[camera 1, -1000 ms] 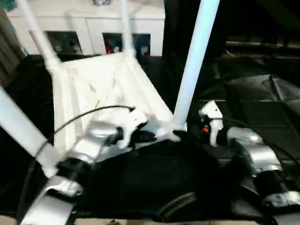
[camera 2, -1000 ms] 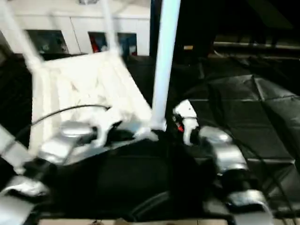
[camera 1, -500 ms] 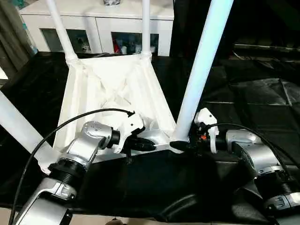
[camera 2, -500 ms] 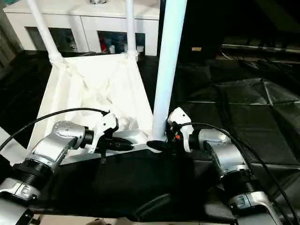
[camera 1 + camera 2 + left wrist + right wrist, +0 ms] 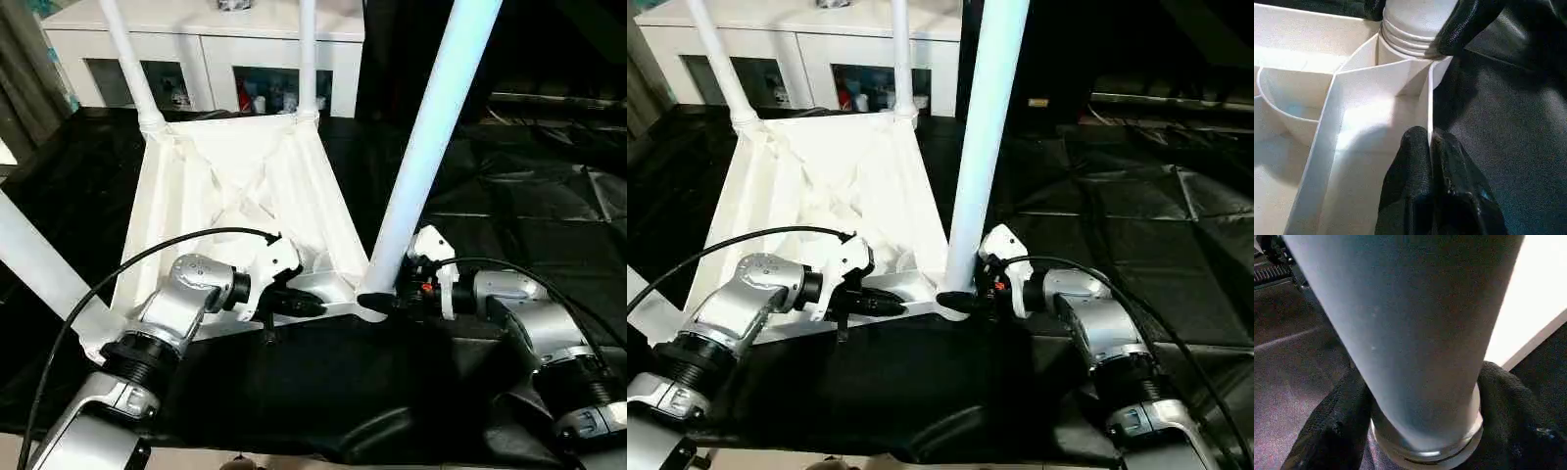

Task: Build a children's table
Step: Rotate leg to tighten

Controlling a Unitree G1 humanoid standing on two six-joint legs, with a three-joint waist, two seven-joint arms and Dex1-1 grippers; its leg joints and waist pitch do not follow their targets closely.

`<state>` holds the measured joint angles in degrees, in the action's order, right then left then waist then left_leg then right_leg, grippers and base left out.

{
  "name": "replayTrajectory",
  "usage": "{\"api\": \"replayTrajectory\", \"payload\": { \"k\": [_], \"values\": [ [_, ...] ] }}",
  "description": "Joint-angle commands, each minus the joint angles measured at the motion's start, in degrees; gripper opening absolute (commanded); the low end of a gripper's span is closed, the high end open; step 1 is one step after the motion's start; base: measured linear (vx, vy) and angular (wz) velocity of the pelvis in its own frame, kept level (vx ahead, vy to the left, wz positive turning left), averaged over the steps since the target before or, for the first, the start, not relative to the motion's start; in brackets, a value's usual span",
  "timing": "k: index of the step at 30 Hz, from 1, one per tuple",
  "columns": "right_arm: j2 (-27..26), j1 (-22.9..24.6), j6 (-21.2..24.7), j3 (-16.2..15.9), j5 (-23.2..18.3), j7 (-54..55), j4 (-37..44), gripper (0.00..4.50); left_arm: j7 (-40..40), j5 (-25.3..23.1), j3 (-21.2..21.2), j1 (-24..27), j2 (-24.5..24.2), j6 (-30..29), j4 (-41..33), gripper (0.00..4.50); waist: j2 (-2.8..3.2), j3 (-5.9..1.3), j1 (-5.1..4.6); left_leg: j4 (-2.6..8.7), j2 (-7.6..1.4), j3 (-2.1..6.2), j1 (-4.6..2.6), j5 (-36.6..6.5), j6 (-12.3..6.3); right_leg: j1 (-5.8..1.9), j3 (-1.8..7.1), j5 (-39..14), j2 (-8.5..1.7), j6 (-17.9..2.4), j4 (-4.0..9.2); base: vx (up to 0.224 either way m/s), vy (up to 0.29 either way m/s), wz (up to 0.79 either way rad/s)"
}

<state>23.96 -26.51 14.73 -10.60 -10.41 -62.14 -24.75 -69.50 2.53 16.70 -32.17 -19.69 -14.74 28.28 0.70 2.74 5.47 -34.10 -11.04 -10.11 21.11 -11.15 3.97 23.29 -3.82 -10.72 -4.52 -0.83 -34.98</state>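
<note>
The children's table (image 5: 235,196) lies upside down in the centre-left of the head frames, its ribbed underside facing up, on a surface covered with wrinkled black sheeting (image 5: 529,215). Four white legs stand up from its corner sockets: two thin-looking ones at the far corners (image 5: 132,69) (image 5: 307,59) in the upper part of the frame, one thick in the foreground running off the left edge (image 5: 39,264), and the near right leg (image 5: 426,147) rising steeply through the middle right and blocking part of the dark background behind it. The left hand (image 5: 299,304), at lower centre, has its black fingers (image 5: 1422,196) pressed together, pinching the thin near rim wall of the tabletop just beside the corner socket. The right hand (image 5: 387,302) reaches in from the right at the base of the near right leg; its fingers (image 5: 1337,426) sit on either side of the leg just above the socket collar, spread about as wide as the leg and against it. A black cable (image 5: 147,259) arcs over the left forearm and crosses in front of the table's underside. Behind the table, along the top of the frame, stands a white cabinet (image 5: 206,49) with glass doors and small items inside.
</note>
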Motion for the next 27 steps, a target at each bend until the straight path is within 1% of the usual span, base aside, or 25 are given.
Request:
{"api": "replayTrajectory", "payload": {
  "k": [1,2,3,4,5,6,7,8,9,10,11,12,13,14,15,17,18,19,21,22,23,25,26,27],
  "values": [
    [-0.66,1.60,-0.14,-1.13,0.82,0.50,-0.05,2.75,0.99,0.72,-0.02,-0.37,1.01,0.08,-1.10,0.00,-0.63,-3.82,-0.15,3.56,-2.12,0.25,-0.45,-5.10,-4.76,-3.40,2.57,-5.11,-3.66,-14.26,3.34,0.000,0.000,0.00],
    [-1.56,1.68,-0.14,-0.37,0.86,2.56,-1.06,2.74,2.34,0.68,-0.46,-0.64,1.67,0.04,-0.47,0.00,-0.75,-3.75,-0.22,3.56,-2.07,0.20,-0.37,-5.35,-4.66,-3.43,2.59,-5.46,-3.70,-14.22,3.46,0.000,0.000,0.00],
    [-3.27,1.40,-0.41,1.07,1.20,7.01,-3.06,2.74,5.35,0.19,-1.14,-1.37,2.92,-0.09,0.99,0.00,-0.52,-3.63,-0.38,3.65,-2.09,0.18,-0.47,-6.14,-4.22,-3.19,2.62,-6.57,-3.70,-14.16,3.66,0.000,0.000,0.00],
    [-4.93,1.08,-0.61,2.43,1.44,11.20,-4.76,2.74,8.37,-0.33,-1.76,-2.15,4.20,0.00,2.49,0.00,-0.58,-3.54,-0.46,3.75,-2.06,0.24,-0.57,-6.96,-3.71,-3.17,2.55,-7.83,-3.70,-14.05,3.84,0.000,0.000,0.00],
    [-7.03,0.61,-0.78,4.01,1.65,16.37,-6.49,2.74,12.26,-1.03,-2.40,-3.10,5.90,-0.15,4.19,0.00,-0.63,-3.42,-0.59,3.90,-1.93,0.29,-0.72,-9.06,-2.67,-3.19,2.51,-11.69,-3.83,-13.24,4.31,0.000,0.000,0.00],
    [-8.89,0.20,-0.85,5.30,1.77,20.79,-7.69,2.74,15.75,-1.62,-2.87,-3.87,7.48,-0.55,5.49,0.00,-0.60,-3.35,-0.84,4.05,-1.90,0.36,-0.94,-10.26,-1.59,-2.99,2.52,-14.79,-3.81,-12.27,4.71,0.000,0.000,0.00],
    [-10.47,-0.22,-0.80,6.40,1.85,24.66,-8.67,2.74,18.84,-2.12,-3.23,-4.50,8.93,-0.72,6.59,0.00,-0.62,-3.36,-0.88,4.08,-1.93,0.41,-0.94,-10.50,-0.99,-3.04,2.54,-15.57,-3.82,-11.91,4.70,0.000,0.000,0.00],
    [-11.41,-0.49,-0.70,7.03,1.84,26.84,-9.19,2.74,20.58,-2.35,-3.44,-4.85,9.81,-0.86,7.21,0.00,-0.40,-3.27,-1.11,4.21,-1.78,0.48,-0.78,-10.93,-0.42,-3.07,2.52,-16.91,-3.72,-10.96,4.94,0.000,0.000,0.00],
    [-12.91,-0.91,-0.36,8.01,1.49,29.65,-9.73,2.74,23.42,-2.62,-3.83,-5.37,11.29,-1.19,8.12,0.00,-0.51,-3.34,-1.19,4.30,-1.76,0.59,-0.75,-11.45,-0.22,-3.16,2.48,-17.77,-3.75,-10.29,5.06,0.000,0.000,0.00],
    [-14.43,-1.36,-0.01,8.87,1.23,32.48,-10.18,2.74,26.52,-2.89,-4.24,-5.92,12.97,-1.55,9.05,0.00,-0.61,-3.39,-1.14,4.21,-1.75,0.55,-0.86,-11.52,-0.29,-3.13,2.49,-17.81,-3.75,-10.03,5.12,0.000,0.000,0.00],
    [-15.55,-1.71,0.29,9.37,1.24,34.73,-10.49,2.74,28.67,-3.07,-4.47,-6.29,14.26,-1.78,9.69,0.00,-0.49,-3.32,-1.33,4.22,-1.74,0.52,-0.85,-11.51,-0.40,-2.96,2.60,-17.79,-3.70,-9.91,5.21,0.000,0.000,0.00],
    [-16.25,-1.93,0.47,9.65,1.29,36.20,-10.67,2.74,30.04,-3.18,-4.59,-6.53,15.08,-1.90,10.09,0.00,-0.59,-3.40,-1.40,4.15,-1.62,0.51,-0.75,-11.14,-0.65,-3.06,2.52,-17.65,-3.67,-9.80,5.18,0.000,0.000,0.00],
    [-17.49,-2.56,0.19,9.70,2.29,39.24,-11.62,2.74,31.66,-3.61,-4.23,-6.71,16.59,-1.92,10.61,0.00,-0.51,-3.40,-1.35,4.20,-1.62,0.56,-0.66,-10.96,-0.81,-3.11,2.51,-17.59,-3.70,-9.72,5.23,0.000,0.000,0.00],
    [-18.31,-2.95,-0.27,9.48,2.94,40.67,-12.24,2.74,32.19,-4.06,-3.57,-6.73,17.53,-1.95,10.79,0.00,-0.50,-3.41,-1.48,4.17,-1.64,0.52,-0.62,-10.62,-0.95,-2.94,2.53,-17.00,-3.64,-9.68,5.22,0.000,0.000,0.00],
    [-19.71,-3.57,-1.21,8.75,3.95,41.65,-13.18,2.74,32.37,-4.80,-2.28,-6.63,19.16,-2.12,11.01,0.00,-0.50,-3.49,-1.51,4.14,-1.59,0.55,-0.56,-10.41,-1.04,-3.06,2.49,-16.56,-3.65,-9.73,5.15,0.000,0.000,0.00],
    [-20.17,-3.65,-1.97,8.67,3.88,40.82,-13.05,2.74,32.34,-5.34,-1.75,-6.66,19.41,-1.89,11.32,0.00,-0.49,-3.50,-1.57,4.11,-1.60,0.54,-0.45,-10.15,-1.59,-3.10,2.47,-15.48,-3.64,-9.97,5.10,0.000,0.000,0.00],
    [-20.46,-3.67,-2.29,8.97,3.47,40.34,-12.88,3.09,32.36,-5.56,-1.52,-6.72,19.43,-1.69,11.56,0.00,-0.46,-3.55,-1.56,4.06,-1.61,0.52,-0.38,-9.87,-2.08,-3.15,2.52,-14.50,-3.64,-10.15,5.02,0.000,0.000,0.00],
    [-20.75,-3.72,-2.56,9.29,3.08,40.13,-12.79,3.30,32.54,-5.74,-1.35,-6.84,19.44,-1.48,11.90,0.00,-0.41,-3.59,-1.55,4.10,-1.66,0.55,-0.38,-9.66,-2.26,-3.17,2.50,-14.01,-3.64,-10.28,4.95,0.000,0.000,0.00],
    [-20.45,-3.65,-2.80,10.19,1.39,38.18,-11.13,3.53,31.88,-5.68,-1.62,-6.90,18.18,-1.13,12.04,0.00,-0.37,-3.56,-1.59,4.09,-1.64,0.50,-0.38,-9.98,-2.62,-3.15,2.48,-13.70,-3.62,-10.64,4.98,0.000,0.000,0.00],
    [-20.10,-3.58,-2.84,10.23,0.82,37.08,-10.34,3.53,31.46,-5.66,-1.83,-6.92,17.51,-1.04,11.97,0.00,-0.37,-3.50,-1.61,4.13,-1.64,0.51,-0.36,-10.27,-2.69,-3.15,2.48,-13.96,-3.62,-10.60,5.01,0.000,0.000,0.00],
    [-20.03,-3.61,-2.88,10.18,0.71,36.83,-10.22,3.65,31.37,-5.69,-1.90,-6.95,17.35,-0.98,12.01,0.00,-0.52,-3.52,-1.63,4.14,-1.65,0.52,-0.36,-10.45,-2.80,-3.21,2.49,-14.29,-3.68,-10.55,5.03,0.000,0.000,0.00],
    [-18.56,-3.27,-1.18,9.43,-0.45,32.23,-8.22,3.87,28.20,-5.15,-1.91,-6.49,15.73,-0.25,10.78,0.00,-0.49,-3.43,-1.71,4.19,-1.59,0.54,-0.29,-11.08,-2.98,-3.24,2.42,-15.67,-3.66,-10.19,5.20,0.000,0.000,0.00],
    [-17.67,-3.10,-1.09,8.95,-0.41,30.66,-7.54,3.92,27.03,-5.02,-1.82,-6.27,15.06,0.16,10.26,0.00,-0.50,-3.38,-1.76,4.24,-1.64,0.56,-0.28,-11.28,-3.13,-3.22,2.45,-16.29,-3.70,-9.96,5.26,0.000,0.000,0.00],
    [-16.39,-2.85,-0.94,8.28,-0.37,28.45,-6.60,3.92,25.42,-4.84,-1.72,-5.95,14.12,0.63,9.55,0.00,-0.58,-3.43,-1.77,4.24,-1.62,0.62,-0.09,-10.92,-3.24,-3.40,2.40,-16.46,-3.67,-9.65,5.22,0.000,0.000,0.00]
  ]
}}
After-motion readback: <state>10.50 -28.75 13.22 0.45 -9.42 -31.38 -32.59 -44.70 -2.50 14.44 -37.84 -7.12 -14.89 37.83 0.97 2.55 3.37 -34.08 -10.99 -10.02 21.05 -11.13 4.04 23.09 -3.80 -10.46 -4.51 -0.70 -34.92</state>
